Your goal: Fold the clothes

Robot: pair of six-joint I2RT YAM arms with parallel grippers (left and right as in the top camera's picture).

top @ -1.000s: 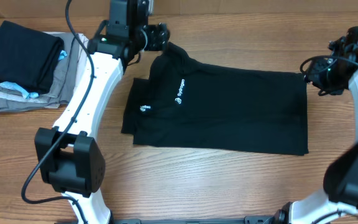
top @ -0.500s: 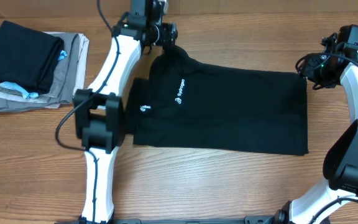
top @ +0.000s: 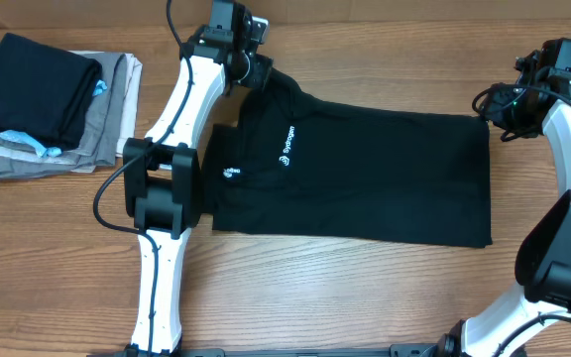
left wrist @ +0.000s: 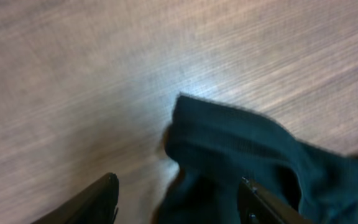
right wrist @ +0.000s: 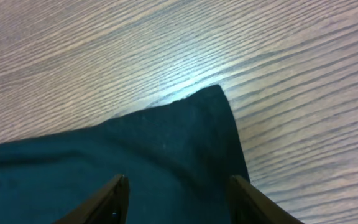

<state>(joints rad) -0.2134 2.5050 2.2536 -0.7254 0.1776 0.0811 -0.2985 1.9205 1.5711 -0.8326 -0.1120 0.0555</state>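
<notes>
Near folded pile (top: 38,99): black shirt (top: 365,169) spread out, logo up. Left gripper (left wrist: 178,190) positioned at shirt end nearest pile, fingers parted above fabric. Right gripper (right wrist: 176,186) positioned at corner farthest from pile, fingers parted.

Even, bright light from overhead; glare on the table (right wrist: 191,81) in both wrist views, the left blurred.
</notes>
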